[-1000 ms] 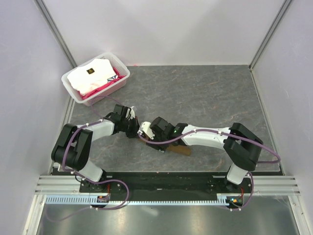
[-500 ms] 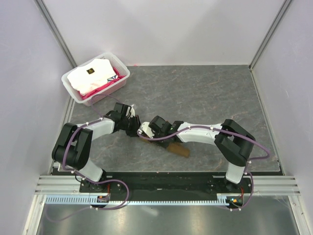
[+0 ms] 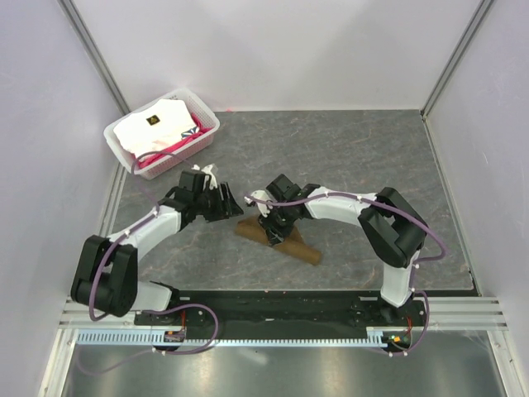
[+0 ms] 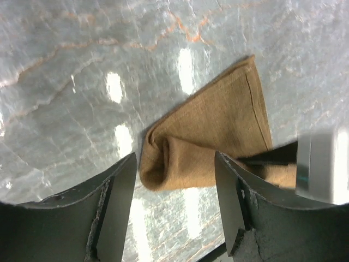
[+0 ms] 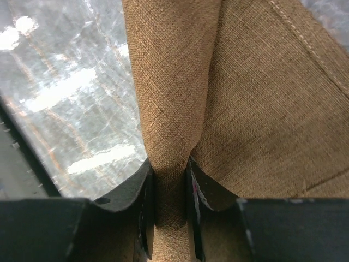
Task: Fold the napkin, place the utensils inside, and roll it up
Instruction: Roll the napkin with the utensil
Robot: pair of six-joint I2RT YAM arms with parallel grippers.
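Pinching a raised fold of the brown napkin (image 5: 256, 109) with the clenched right tool (image 5: 170, 176). Lying partly rolled on the grey bench (image 3: 347, 149), between both arms. Hovering over its rolled end with the left tool (image 4: 174, 180), fingers released and spread.

1 overhead, 2 downward wrist close-ups, sharing napkin (image 4: 218, 131)

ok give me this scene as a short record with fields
cloth: brown woven fabric napkin, folded and partly rolled, lying on grey marbled table
right hand: shut, pinching a raised fold of the napkin
left hand: open, near the napkin's folded end, holding nothing
utensils: none visible
basket: white plastic basket, far left corner, white and pink cloths inside
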